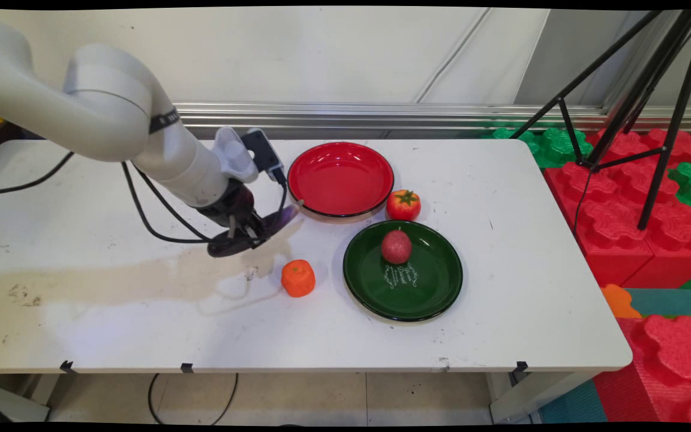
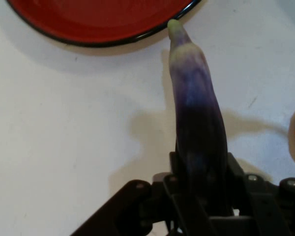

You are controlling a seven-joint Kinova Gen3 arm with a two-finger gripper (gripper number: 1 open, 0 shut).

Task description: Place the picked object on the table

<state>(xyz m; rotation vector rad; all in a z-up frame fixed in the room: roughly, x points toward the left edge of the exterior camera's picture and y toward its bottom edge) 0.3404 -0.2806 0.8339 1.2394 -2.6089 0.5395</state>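
Your gripper [image 2: 201, 196] is clamped on the eggplant [image 2: 196, 108], low over the table [image 1: 501, 300]. Its long axis runs straight out from the fingers, pale tip just beside the red plate's [image 2: 88, 19] rim.

Rounded white arm [image 1: 111, 114], black tool [image 1: 249, 231], black cables [image 1: 141, 210] hanging beneath.

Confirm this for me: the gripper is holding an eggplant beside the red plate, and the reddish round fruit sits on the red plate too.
Not quite. The gripper does hold the eggplant beside the red plate, but that plate is bare. The reddish round fruit sits on the green plate, as the main view shows.
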